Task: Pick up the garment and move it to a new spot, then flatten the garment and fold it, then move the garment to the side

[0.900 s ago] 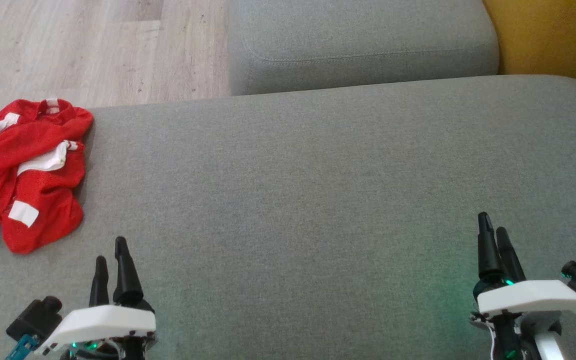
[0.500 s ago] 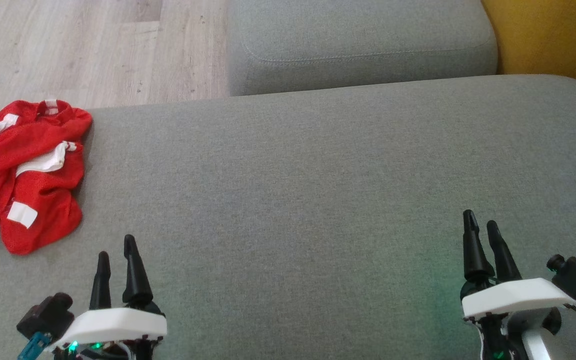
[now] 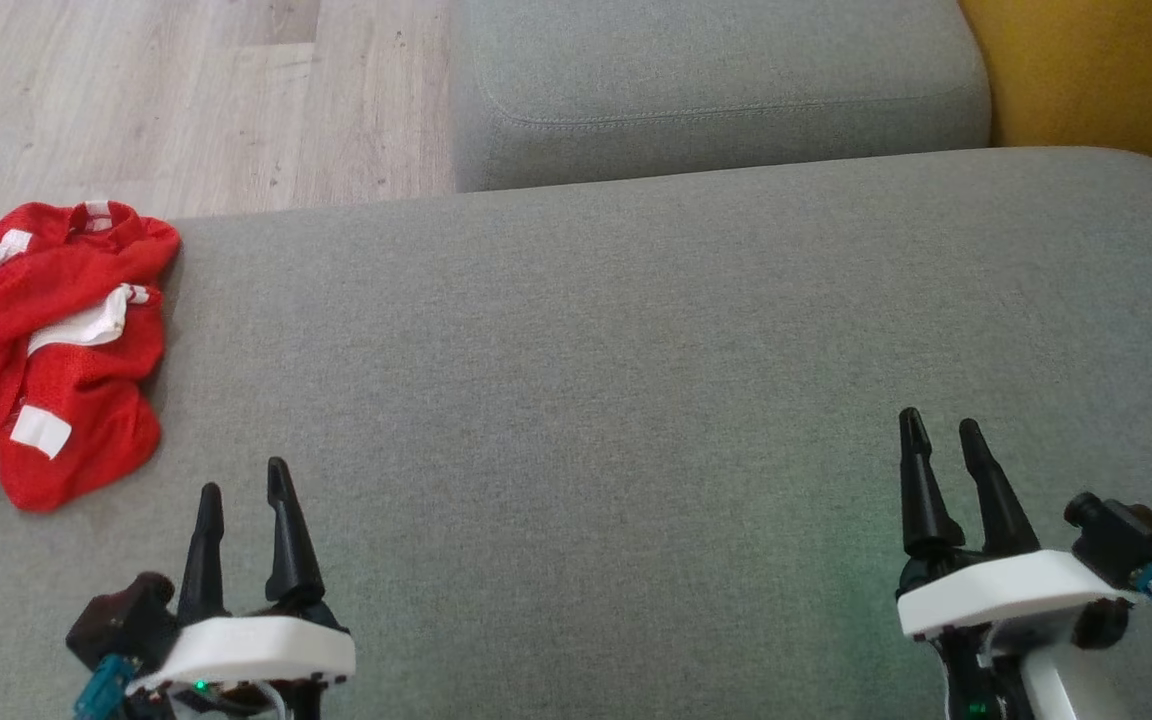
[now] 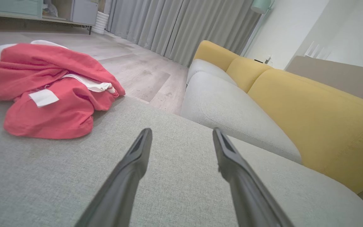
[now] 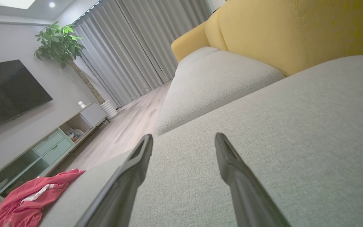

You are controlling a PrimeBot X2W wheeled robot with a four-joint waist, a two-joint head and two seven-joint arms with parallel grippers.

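Observation:
The garment is red with white trim and lies crumpled at the far left corner of the grey cushion. In the left wrist view the garment sits up and left of the fingers; in the right wrist view the garment lies far off at the lower left. My left gripper hovers open and empty at the near left, a short way right of and nearer than the garment. My right gripper is open and empty at the near right. Both wrist views show spread fingers over bare cushion.
A second grey cushion lies beyond the work cushion, with a yellow backrest at the far right. Wooden floor runs past the cushion's far left edge. A TV cabinet and potted plant stand across the room.
Both grippers have shifted inward toward the middle, the left one rightward and the right one leftward and slightly forward. The garment has not moved.

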